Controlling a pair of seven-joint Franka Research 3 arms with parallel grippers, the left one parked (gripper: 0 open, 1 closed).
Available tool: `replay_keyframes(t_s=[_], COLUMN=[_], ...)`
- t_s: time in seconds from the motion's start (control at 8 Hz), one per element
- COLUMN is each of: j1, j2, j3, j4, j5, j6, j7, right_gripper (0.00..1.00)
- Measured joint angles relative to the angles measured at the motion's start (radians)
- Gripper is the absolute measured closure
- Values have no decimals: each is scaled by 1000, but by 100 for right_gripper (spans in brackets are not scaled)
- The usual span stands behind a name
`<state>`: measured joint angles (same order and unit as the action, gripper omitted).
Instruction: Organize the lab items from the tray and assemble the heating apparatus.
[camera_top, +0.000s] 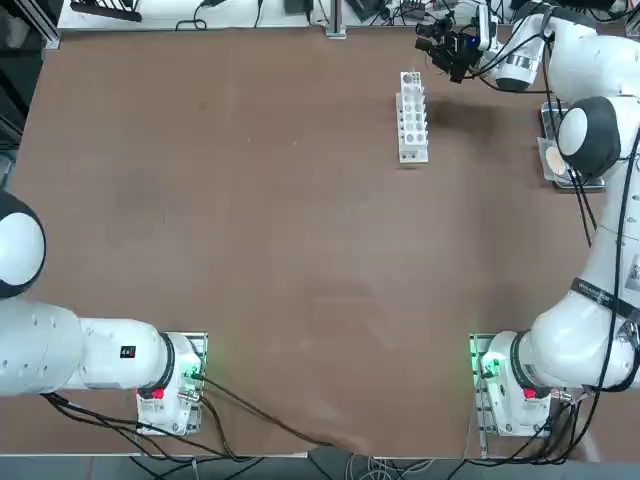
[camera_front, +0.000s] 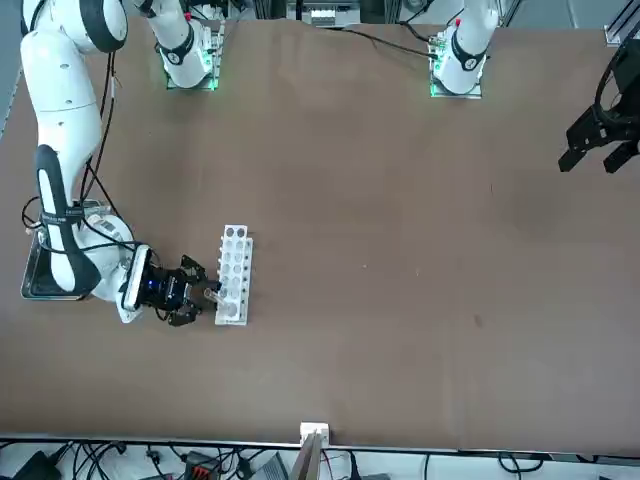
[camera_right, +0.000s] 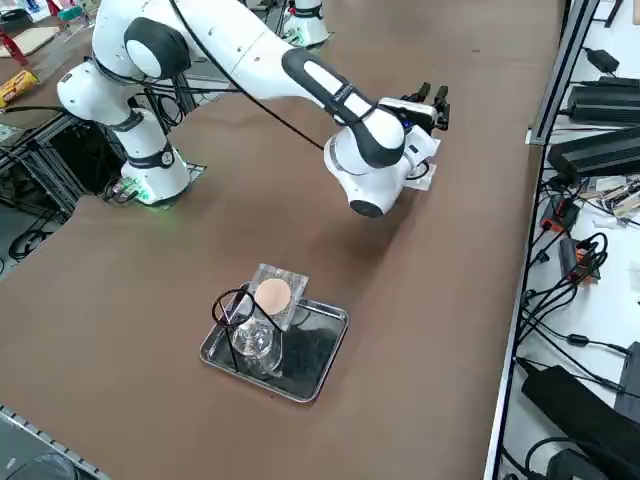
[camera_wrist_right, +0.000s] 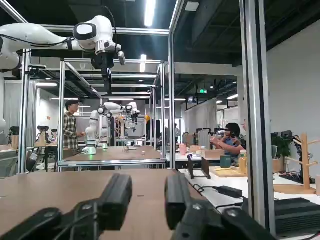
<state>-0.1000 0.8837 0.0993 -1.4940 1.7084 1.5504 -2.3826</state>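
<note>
The silver tray (camera_right: 312, 350) lies at the table's right edge, partly under my right arm's elbow in the top view. In it stand the black wire tripod (camera_right: 232, 305) and the clear glass burner (camera_right: 255, 340). The grey mesh (camera_right: 273, 295) with its tan centre leans on the tray's far rim. My right gripper (camera_top: 445, 45) hangs level at the far side of the table, just off the far end of the white rack (camera_top: 412, 118), well away from the tray. Its fingers (camera_wrist_right: 117, 197) stand apart with nothing between them.
The white test-tube rack (camera_front: 235, 275) stands at the far right of the brown table. Cables and black boxes (camera_right: 600, 150) line the shelf beyond the far edge. In the wrist view, people (camera_wrist_right: 70, 127) stand and sit in the room beyond the table.
</note>
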Motion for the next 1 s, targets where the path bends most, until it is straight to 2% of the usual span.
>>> replay_keyframes(t_s=[0.12, 0.25, 0.38, 0.62, 0.75, 1.0], j1=[0, 0, 0, -3, -6, -13], j2=[0, 0, 0, 0, -1, -19], j3=[0, 0, 0, -1, -10, -68], j4=[0, 0, 0, 0, 2, 11], j5=[0, 0, 0, 0, -10, -55], j6=[0, 0, 0, 1, 2, -1], j7=[0, 0, 0, 2, 16, 67], right_gripper=[34, 33, 25, 23, 22, 11])
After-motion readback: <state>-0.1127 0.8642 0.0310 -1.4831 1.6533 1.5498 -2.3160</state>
